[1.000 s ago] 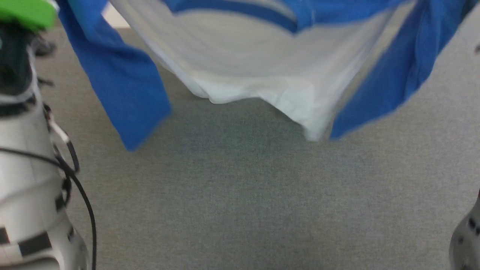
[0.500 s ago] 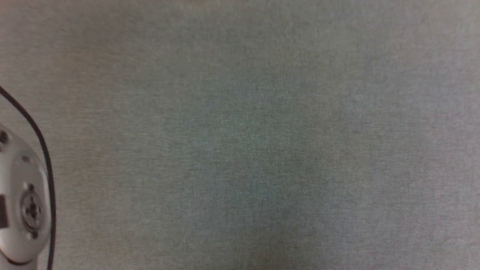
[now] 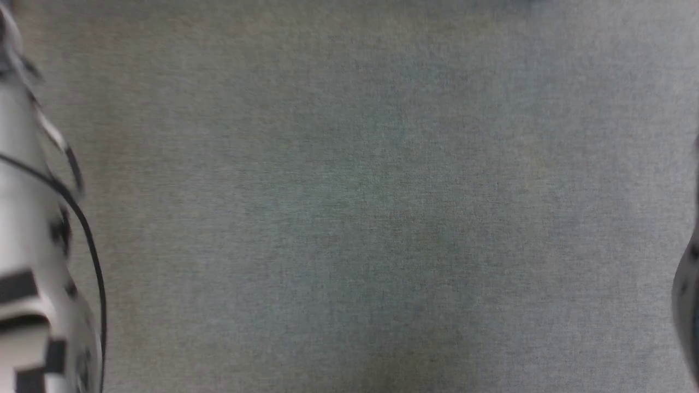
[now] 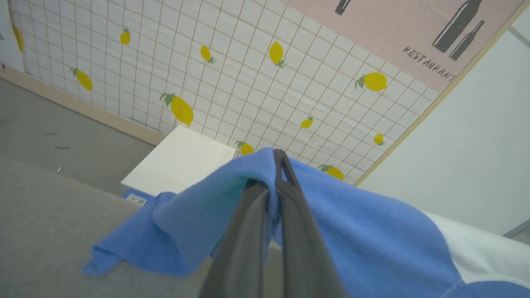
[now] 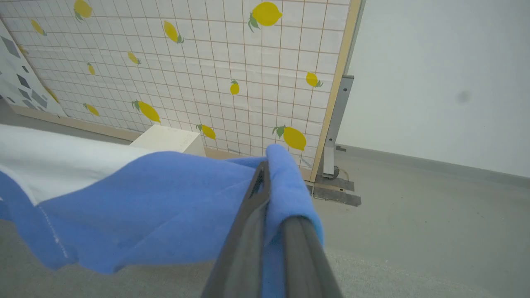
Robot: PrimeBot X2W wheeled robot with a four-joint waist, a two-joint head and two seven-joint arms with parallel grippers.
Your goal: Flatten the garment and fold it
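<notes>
- Holding the shirt point(image 4: 364, 231) up off the grey surface point(image 3: 349, 218), both arms gripped it by its blue parts.
- The left jaws were pressed fully together on a fold of blue cloth, which bunched up around their tips.
- The right jaws were shut just as tightly on another blue fold, and the cloth draped over one finger.
- The white body ran off sideways from each grip, so the shirt hung as a span between the two arms.
- One blue sleeve drooped from the left grip, and its end hung free above the surface.
- A two-point hold near the shoulders probably let the shirt's own weight pull out creases, ready for spreading it flat.
- This looked like the flattening step, with no fold made yet.
- The head view looked straight down at the surface, the likely landing place, with the pale left forearm point(image 3: 27, 245) blurred at its left edge.
- A lemon-print wall point(image 4: 232, 82) and a white box point(image 4: 178, 163) stood beyond the surface.
</notes>
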